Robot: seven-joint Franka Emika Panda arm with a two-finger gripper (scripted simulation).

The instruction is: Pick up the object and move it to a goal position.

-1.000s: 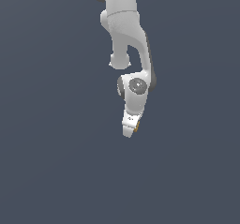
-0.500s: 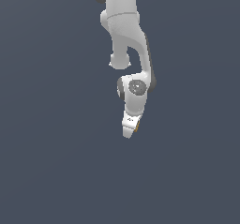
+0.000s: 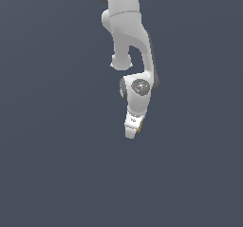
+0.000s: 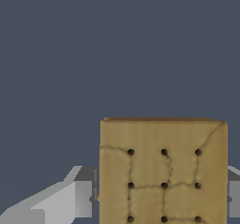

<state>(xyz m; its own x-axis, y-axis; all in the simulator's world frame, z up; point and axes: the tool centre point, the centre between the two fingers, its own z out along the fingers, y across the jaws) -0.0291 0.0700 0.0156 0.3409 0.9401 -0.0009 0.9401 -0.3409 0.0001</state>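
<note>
We see the smooth white gripper (image 3: 133, 128) closed on the cube (image 4: 163, 171), its fingers (image 4: 70, 199) pressed to either side. The cube's golden-brown face looks matte, with faint cracked grid lines and dark dots.

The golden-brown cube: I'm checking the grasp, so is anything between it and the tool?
Nothing visible. The golden-brown cube with the dark grid sits directly between the white tool's fingers, with only plain grey background around it.
</note>
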